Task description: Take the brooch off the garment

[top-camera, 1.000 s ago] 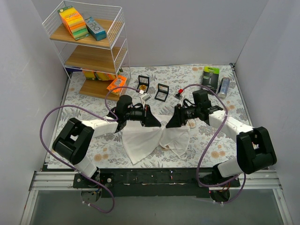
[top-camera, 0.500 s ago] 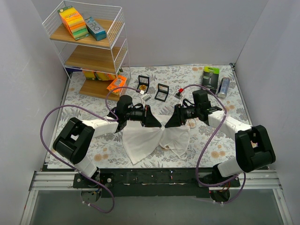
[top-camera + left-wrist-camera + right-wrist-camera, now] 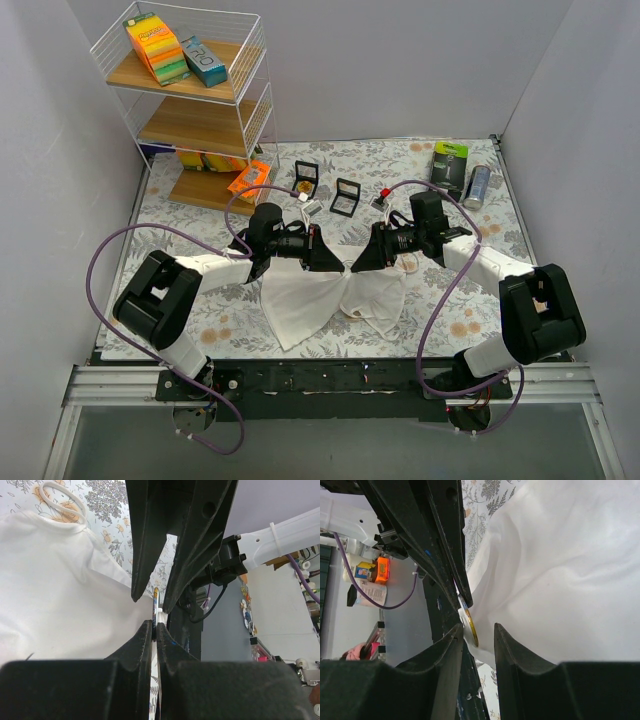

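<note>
A white garment (image 3: 300, 300) lies on the flowered cloth, lifted at its middle where both grippers meet. The brooch is a thin gold-rimmed disc, seen edge-on in the right wrist view (image 3: 471, 627) and in the left wrist view (image 3: 156, 599). My left gripper (image 3: 155, 630) is shut on the brooch's edge and the fabric there; in the top view it (image 3: 341, 266) points right. My right gripper (image 3: 477, 640) is open with the brooch's lower rim between its fingers; in the top view it (image 3: 357, 266) points left, tip to tip with the left one. The brooch is small and pale between the gripper tips in the top view.
A wire shelf (image 3: 190, 110) with boxes stands at the back left. Two open black boxes (image 3: 306, 178) (image 3: 346, 197), an orange packet (image 3: 248, 182), a green pack (image 3: 449, 165) and a can (image 3: 477, 186) lie along the back. White walls close both sides.
My right gripper has crept slightly left towards the left gripper. The left arm and the garment have barely moved.
</note>
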`<state>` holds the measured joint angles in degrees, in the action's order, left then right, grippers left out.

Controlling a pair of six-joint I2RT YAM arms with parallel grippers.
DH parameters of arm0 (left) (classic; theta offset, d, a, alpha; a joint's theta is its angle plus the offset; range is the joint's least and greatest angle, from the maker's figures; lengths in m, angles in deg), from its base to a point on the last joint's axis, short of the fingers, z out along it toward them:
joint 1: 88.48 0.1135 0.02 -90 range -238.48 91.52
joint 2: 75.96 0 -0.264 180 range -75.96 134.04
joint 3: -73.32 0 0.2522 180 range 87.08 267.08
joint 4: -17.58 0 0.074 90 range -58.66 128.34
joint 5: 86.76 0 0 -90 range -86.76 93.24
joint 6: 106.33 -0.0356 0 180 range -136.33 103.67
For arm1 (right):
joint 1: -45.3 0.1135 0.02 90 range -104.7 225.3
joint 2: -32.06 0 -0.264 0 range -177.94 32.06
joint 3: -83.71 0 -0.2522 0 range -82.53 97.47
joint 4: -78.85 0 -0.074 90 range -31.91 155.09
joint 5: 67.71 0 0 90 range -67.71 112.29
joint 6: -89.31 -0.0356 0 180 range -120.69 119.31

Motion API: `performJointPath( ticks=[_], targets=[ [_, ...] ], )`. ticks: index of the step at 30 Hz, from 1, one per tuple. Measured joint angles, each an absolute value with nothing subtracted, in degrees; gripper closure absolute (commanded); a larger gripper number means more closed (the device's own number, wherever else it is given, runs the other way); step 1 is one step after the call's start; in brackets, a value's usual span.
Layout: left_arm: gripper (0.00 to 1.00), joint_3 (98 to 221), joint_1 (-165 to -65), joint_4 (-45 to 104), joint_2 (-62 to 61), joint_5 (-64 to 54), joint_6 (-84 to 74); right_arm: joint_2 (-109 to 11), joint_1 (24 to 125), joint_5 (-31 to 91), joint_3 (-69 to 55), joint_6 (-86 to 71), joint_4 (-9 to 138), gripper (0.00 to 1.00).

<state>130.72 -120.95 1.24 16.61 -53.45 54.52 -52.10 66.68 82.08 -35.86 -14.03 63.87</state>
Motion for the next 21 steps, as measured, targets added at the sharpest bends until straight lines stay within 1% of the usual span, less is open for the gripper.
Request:
performJointPath(
  ticks=[21],
  targets=[
    [1.0, 130.8, -121.0, 0.0, 18.4, -54.7, 56.4, -52.8, 66.7, 82.0, -35.9, -14.0, 64.0, 0.61]
  ],
)
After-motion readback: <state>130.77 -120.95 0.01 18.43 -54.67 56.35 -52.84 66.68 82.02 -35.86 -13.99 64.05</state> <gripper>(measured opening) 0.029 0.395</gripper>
